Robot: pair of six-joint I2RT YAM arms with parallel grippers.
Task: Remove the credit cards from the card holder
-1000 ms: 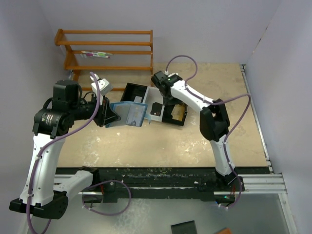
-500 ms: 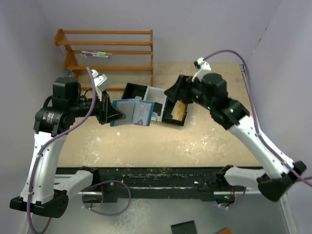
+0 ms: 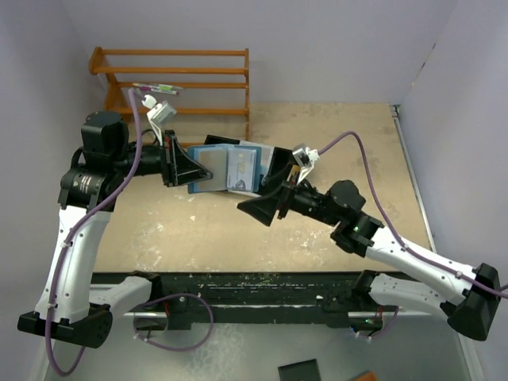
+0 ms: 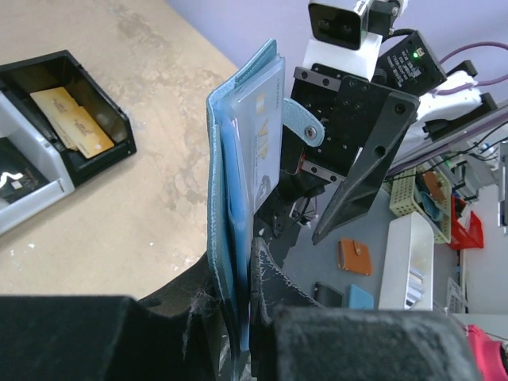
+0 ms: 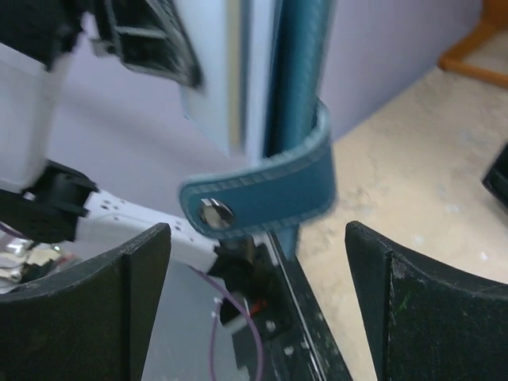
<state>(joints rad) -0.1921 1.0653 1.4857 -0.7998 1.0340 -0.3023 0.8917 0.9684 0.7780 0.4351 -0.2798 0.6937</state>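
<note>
Left pincer (image 3: 189,168) is clamped on the card holder (image 3: 208,176), held open in the air over the far-middle of the tabletop (image 3: 349,151). Right pincer (image 5: 255,305) is wide and empty, just short of the snap strap (image 5: 262,194). The credit card (image 4: 266,139) in the clear pocket looks thin, stiff and slick; the holder is floppy. Pinch the holder's strap-side edge, not the card.

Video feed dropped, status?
Left gripper shut on card holder, held upright, open. Right gripper open, facing its strap. Card showing inside. Holder between them.
</note>
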